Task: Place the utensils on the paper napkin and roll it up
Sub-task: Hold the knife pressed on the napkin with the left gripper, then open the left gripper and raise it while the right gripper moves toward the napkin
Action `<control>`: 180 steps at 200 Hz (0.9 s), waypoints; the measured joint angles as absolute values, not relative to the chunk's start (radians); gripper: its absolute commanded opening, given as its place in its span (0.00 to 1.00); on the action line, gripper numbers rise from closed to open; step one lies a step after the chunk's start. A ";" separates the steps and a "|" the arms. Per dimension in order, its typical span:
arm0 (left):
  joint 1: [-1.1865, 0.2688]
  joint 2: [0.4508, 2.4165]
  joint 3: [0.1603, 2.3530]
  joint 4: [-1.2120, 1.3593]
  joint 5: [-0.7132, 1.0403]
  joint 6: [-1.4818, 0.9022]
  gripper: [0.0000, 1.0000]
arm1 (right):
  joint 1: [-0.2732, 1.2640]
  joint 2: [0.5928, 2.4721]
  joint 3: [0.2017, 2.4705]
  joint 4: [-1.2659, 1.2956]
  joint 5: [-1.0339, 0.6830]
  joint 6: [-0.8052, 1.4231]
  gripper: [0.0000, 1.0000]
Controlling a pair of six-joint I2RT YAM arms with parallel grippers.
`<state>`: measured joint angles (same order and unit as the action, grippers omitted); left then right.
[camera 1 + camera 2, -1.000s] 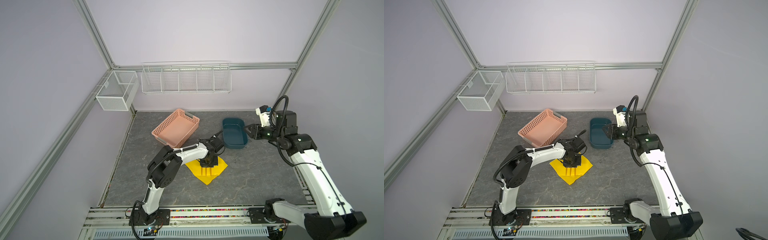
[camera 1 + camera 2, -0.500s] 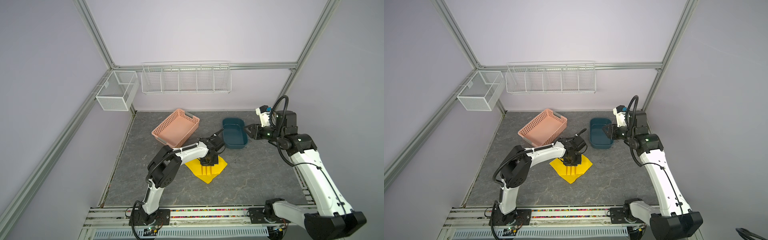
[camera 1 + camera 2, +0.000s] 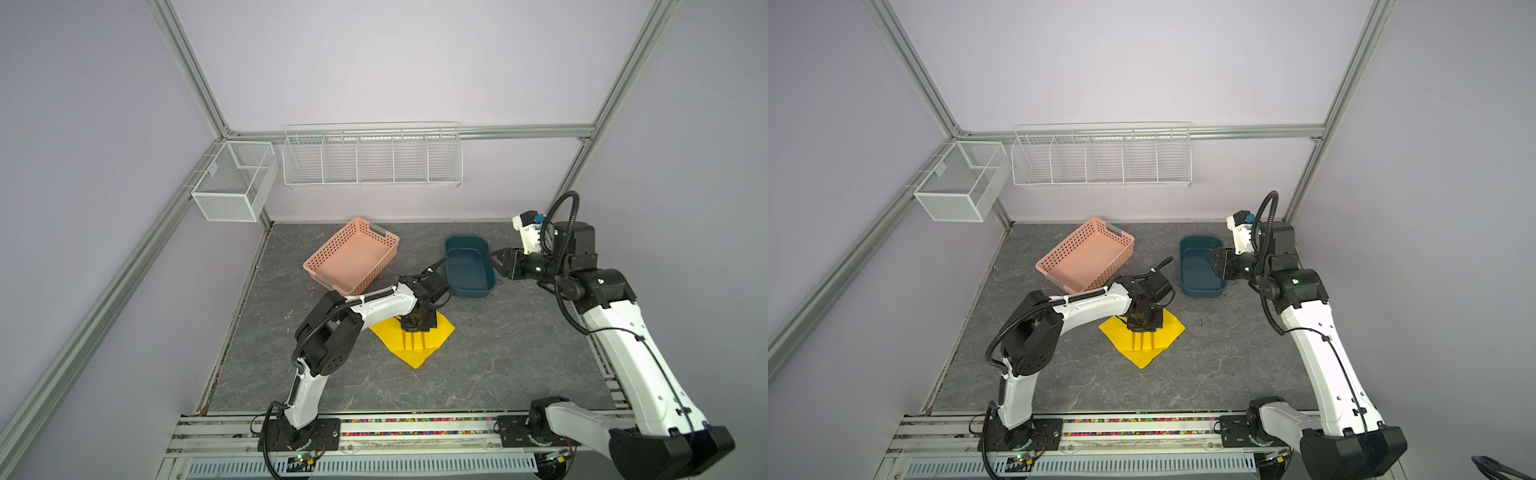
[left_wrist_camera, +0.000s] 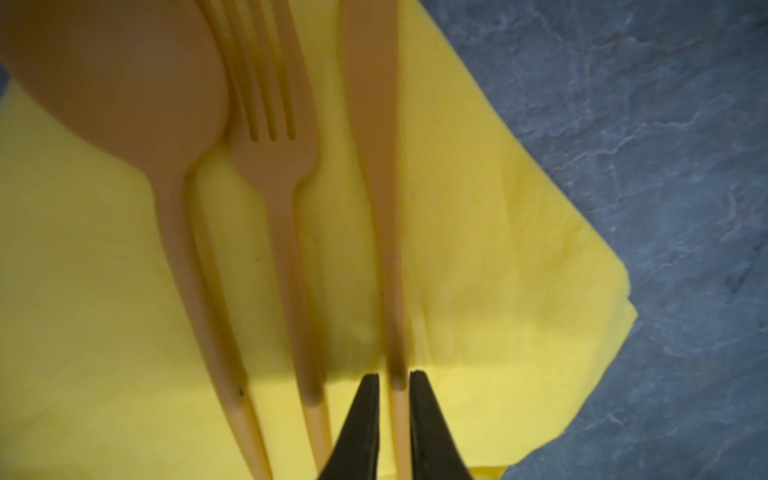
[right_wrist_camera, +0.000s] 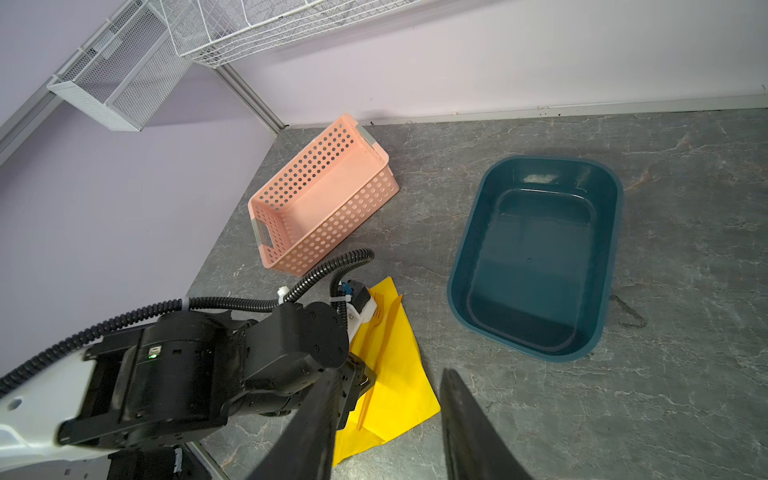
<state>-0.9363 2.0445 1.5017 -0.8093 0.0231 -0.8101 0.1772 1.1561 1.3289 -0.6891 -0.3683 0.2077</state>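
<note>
fingers [image 4: 365, 424] of the left gripper [image 4: 395, 419] stood narrowly apart astride the knife [image 4: 374, 124] on the napkin [image 4: 498, 249], beside fork [image 4: 270, 166] and spoon [image 4: 124, 83]; right gripper [image 3: 496, 262], well off the napkin, gaped empty.

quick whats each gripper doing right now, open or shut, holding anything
Left gripper: jaws set narrowly either side of the knife handle; cannot tell whether it grips.
Right gripper: open, holding nothing.
</note>
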 measured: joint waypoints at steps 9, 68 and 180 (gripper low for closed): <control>-0.936 2.045 1.502 -0.809 0.023 -0.811 0.14 | 0.177 1.155 1.329 -0.689 -0.368 0.208 0.44; -0.936 2.045 1.502 -0.809 0.023 -0.818 0.14 | 0.177 1.153 1.329 -0.689 -0.368 0.206 0.44; -0.928 1.819 1.494 -0.841 -0.089 -0.814 0.12 | 0.232 1.161 1.329 -0.702 -0.368 0.202 0.43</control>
